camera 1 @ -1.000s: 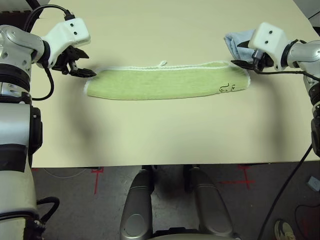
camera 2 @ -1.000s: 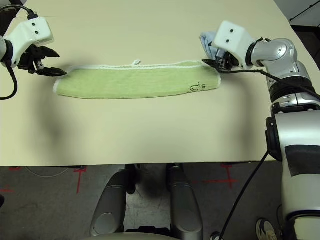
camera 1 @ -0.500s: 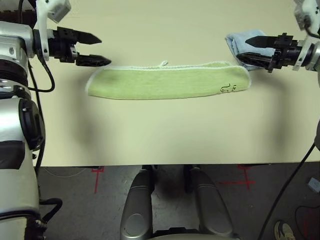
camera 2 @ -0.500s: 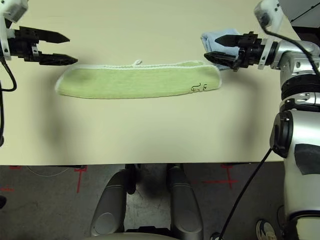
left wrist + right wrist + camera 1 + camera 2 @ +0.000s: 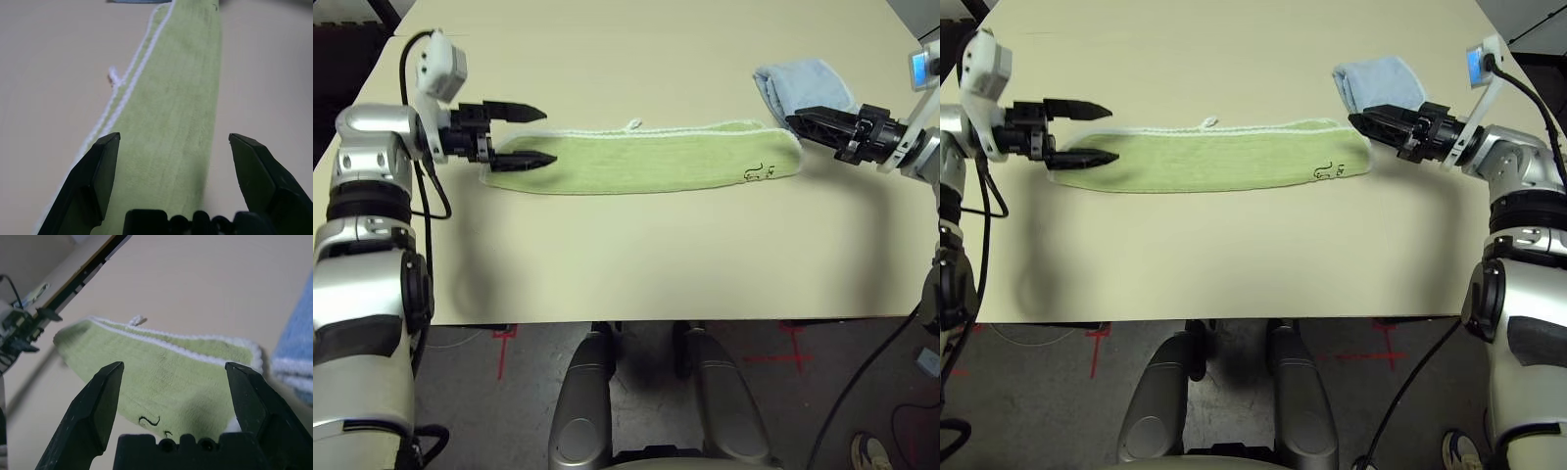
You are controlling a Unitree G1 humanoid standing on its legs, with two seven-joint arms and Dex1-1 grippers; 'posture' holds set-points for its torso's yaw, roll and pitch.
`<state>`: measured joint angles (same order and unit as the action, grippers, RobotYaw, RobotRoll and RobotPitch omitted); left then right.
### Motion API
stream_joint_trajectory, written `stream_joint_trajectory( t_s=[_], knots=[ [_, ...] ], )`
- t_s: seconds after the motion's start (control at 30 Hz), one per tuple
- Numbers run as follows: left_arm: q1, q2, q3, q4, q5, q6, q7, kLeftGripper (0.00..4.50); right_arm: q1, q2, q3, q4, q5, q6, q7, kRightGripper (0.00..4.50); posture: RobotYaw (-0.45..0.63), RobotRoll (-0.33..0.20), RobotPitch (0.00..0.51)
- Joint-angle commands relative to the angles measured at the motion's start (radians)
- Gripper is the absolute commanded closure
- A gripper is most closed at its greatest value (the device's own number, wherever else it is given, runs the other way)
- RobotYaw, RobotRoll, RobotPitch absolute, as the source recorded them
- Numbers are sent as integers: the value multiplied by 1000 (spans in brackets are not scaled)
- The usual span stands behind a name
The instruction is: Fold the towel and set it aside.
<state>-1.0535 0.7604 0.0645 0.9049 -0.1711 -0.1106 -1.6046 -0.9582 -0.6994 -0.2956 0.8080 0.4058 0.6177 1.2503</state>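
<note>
A beige worktop point(image 5: 636, 255) is seen carrying everything; the towel point(image 5: 641, 162) is laid across its far half as a long narrow strip, already doubled lengthwise, white stitched edging along the far edge, a small loop point(image 5: 632, 124) sticking out mid-edge, a dark embroidered mark point(image 5: 759, 173) near the robot's right end; a smaller light blue towel point(image 5: 803, 83) is lying just beyond that right end, near or touching it, contact cannot be told. The left end effector point(image 5: 530, 135) is held at the towel's left end, fingers spread wide, one over the cloth and one beyond its far edge, nothing gripped; the right end effector point(image 5: 803, 122) is poised just beside the right end, also wide open and empty. The towel is judged light, soft and limp; sagging and bunching are expected if one point is lifted; terry pile should give good friction; the short ends or corners are judged the best places to be pinched, through both layers, so one end can be carried over the other; the blue towel should be avoided by the right fingers.
</note>
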Motion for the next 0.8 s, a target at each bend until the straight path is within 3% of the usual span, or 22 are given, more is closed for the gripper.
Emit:
stream_joint_trajectory(
  t_s=[0.03, 0.3, 0.37, 0.57, 0.8],
  knots=[
    [60, 10, -18, -65, -35, -41, -10, 0, 72, 9, -56, -121, 76, 118, -80, 35, 42, 0, 317],
    [114, 4, -11, -131, -68, -2, -10, 0, 227, 29, -230, -378, 277, 510, -343, 35, 39, 0, 316],
    [117, 4, -12, -144, -72, 6, -10, 0, 250, 56, -314, -423, 323, 601, -450, 35, 38, 0, 316],
    [122, 6, -21, -172, -83, 28, -10, 0, 303, 202, -565, -580, 432, 788, -743, 35, 33, 0, 320],
    [113, 9, -35, -186, -91, 41, -10, 0, 314, 379, -722, -719, 502, 829, -983, 35, 35, 0, 319]
  ],
)
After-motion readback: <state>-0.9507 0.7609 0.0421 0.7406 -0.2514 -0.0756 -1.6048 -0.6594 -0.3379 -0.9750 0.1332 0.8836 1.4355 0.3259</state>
